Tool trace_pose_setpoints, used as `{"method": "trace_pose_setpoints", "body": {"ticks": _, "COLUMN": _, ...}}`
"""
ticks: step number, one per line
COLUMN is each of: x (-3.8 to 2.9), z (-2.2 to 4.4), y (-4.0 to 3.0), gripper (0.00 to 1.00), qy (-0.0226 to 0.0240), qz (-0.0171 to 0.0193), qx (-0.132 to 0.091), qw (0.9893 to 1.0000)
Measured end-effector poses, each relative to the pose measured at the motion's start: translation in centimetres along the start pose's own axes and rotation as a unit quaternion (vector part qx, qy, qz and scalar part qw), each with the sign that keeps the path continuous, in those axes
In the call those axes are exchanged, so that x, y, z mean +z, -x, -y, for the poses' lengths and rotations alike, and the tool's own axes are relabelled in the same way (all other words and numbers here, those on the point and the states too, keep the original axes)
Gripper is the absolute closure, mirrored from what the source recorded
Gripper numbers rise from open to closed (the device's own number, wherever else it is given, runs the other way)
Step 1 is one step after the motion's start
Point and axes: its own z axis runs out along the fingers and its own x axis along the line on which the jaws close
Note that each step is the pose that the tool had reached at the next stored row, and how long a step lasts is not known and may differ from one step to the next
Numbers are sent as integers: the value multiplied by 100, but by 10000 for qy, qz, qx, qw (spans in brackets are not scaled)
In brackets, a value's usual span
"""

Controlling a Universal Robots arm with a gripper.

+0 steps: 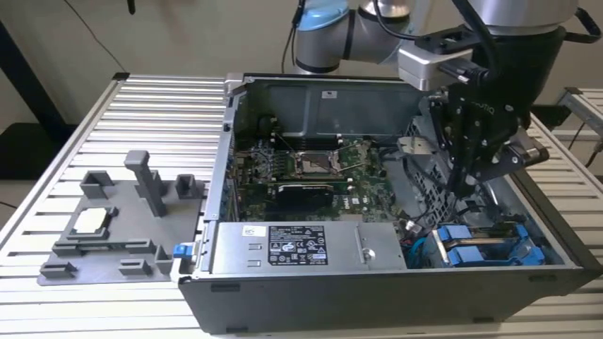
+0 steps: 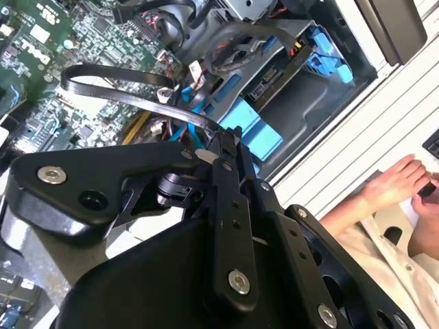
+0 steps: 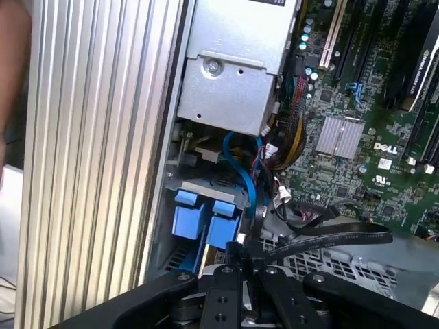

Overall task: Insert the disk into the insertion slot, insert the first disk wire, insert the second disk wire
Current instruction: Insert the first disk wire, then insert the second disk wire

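Observation:
My gripper point(image 1: 464, 189) hangs inside the open computer case point(image 1: 377, 296), above the drive bay on the exterior view's right. Its fingers are pressed together in both wrist views point(image 2: 221, 140) point(image 3: 243, 252), shut on the end of a flat black wire point(image 3: 329, 240) that loops away over the motherboard point(image 2: 103, 86). Just beyond the fingertips, two blue carrier ends point(image 3: 202, 219) point(image 1: 471, 247) sit side by side in the bay slots. I cannot tell which one holds the disk. A dark board point(image 2: 271, 81) shows between the blue parts.
The silver power supply point(image 1: 296, 247) lies beside the bay, with bundled coloured cables point(image 3: 291, 137) next to it. A grey fixture plate point(image 1: 113, 226) rests on the slatted table at the exterior view's left. A person's hand point(image 2: 405, 179) is beside the case.

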Motion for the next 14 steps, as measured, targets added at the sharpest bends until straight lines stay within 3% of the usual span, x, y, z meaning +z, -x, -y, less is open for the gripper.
{"method": "trace_pose_setpoints", "body": {"ticks": 4, "x": 21, "z": 4, "y": -103, "gripper": 84, "qy": -7, "qz": 61, "qx": 9, "qw": 10000}}
{"method": "trace_pose_setpoints", "body": {"ticks": 5, "x": 23, "z": 7, "y": -113, "gripper": 84, "qy": -19, "qz": 112, "qx": 17, "qw": 9999}}
{"method": "trace_pose_setpoints", "body": {"ticks": 10, "x": 29, "z": 14, "y": -128, "gripper": 84, "qy": -116, "qz": 553, "qx": 89, "qw": 9984}}
{"method": "trace_pose_setpoints", "body": {"ticks": 11, "x": 30, "z": 14, "y": -133, "gripper": 84, "qy": -129, "qz": 612, "qx": 98, "qw": 9980}}
{"method": "trace_pose_setpoints", "body": {"ticks": 12, "x": 33, "z": 19, "y": -141, "gripper": 84, "qy": -110, "qz": 623, "qx": 98, "qw": 9979}}
{"method": "trace_pose_setpoints", "body": {"ticks": 14, "x": 39, "z": 54, "y": -156, "gripper": 84, "qy": 11, "qz": 651, "qx": 88, "qw": 9978}}
